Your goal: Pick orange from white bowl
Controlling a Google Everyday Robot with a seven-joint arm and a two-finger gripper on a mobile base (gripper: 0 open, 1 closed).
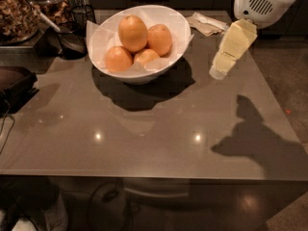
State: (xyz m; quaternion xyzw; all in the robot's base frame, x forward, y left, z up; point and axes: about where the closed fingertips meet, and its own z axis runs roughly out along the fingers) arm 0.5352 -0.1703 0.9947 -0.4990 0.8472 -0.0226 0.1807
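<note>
The white bowl stands at the back of the grey table, lined with white paper. It holds four oranges. The orange, the largest, sits on top at the back left of the pile. Three smaller oranges lie around it. My gripper hangs from the white arm at the upper right, pointing down and left, above the table just right of the bowl. It is apart from the bowl and holds nothing that I can see.
Crumpled paper lies behind the gripper at the table's far edge. A jar and dark utensils stand at the far left. A dark object lies at the left edge. The arm's shadow falls on the right side.
</note>
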